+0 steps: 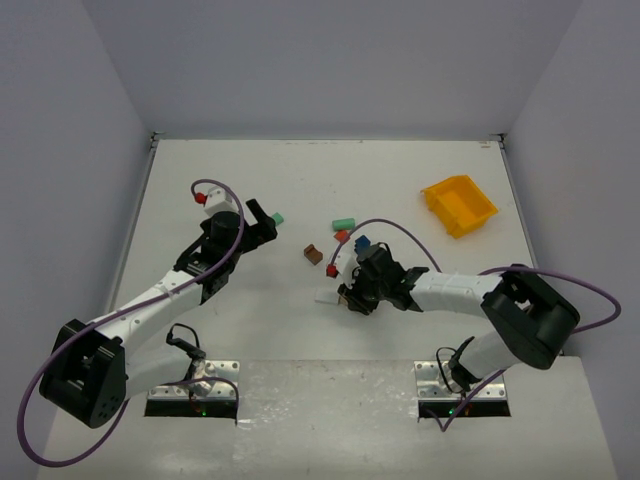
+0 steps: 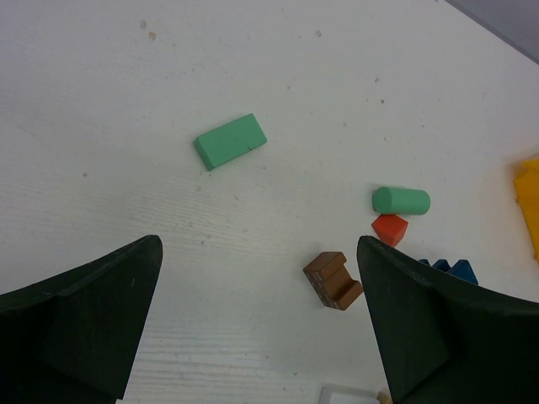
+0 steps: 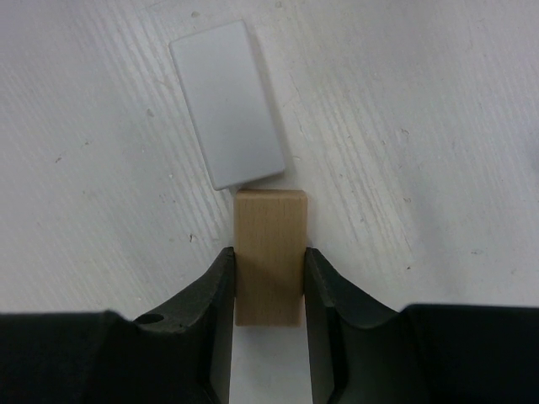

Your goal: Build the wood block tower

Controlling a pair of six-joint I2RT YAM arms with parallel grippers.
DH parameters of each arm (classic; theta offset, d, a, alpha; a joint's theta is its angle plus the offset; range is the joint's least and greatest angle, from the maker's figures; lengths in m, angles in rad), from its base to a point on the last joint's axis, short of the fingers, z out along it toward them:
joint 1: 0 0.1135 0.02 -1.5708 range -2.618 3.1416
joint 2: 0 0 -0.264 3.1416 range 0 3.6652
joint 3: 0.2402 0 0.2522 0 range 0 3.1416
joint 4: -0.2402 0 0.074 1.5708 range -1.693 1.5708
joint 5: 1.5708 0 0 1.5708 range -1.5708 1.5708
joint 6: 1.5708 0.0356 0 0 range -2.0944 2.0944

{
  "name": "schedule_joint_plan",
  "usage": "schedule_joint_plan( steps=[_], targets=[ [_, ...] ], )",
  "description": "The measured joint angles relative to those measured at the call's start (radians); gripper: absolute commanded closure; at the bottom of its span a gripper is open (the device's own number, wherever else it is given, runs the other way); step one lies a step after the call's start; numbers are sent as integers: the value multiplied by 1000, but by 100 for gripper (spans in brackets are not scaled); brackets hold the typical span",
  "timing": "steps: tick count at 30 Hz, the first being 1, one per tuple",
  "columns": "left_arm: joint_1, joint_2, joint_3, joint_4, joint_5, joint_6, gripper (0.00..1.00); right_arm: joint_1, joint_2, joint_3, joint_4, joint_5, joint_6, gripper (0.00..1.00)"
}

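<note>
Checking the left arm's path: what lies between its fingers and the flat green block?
Nothing: the left wrist view shows bare table between the left gripper and the flat green block; the brown block sits aside.

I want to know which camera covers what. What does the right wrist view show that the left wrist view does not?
Right wrist only: the right gripper closed on a pale wood block. Left wrist only: the open left gripper, a green slab, a green cylinder, a red block, a brown block, a blue block, the yellow bin. Both: the table and the flat white block, only its corner from the left wrist.
</note>
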Motion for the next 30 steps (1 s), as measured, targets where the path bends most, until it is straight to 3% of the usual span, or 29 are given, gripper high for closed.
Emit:
schedule_joint_plan(
  steps=[30],
  targets=[
    [0, 15, 0, 7, 4, 8, 0, 0, 17, 23, -35, -87, -124, 76]
  ],
)
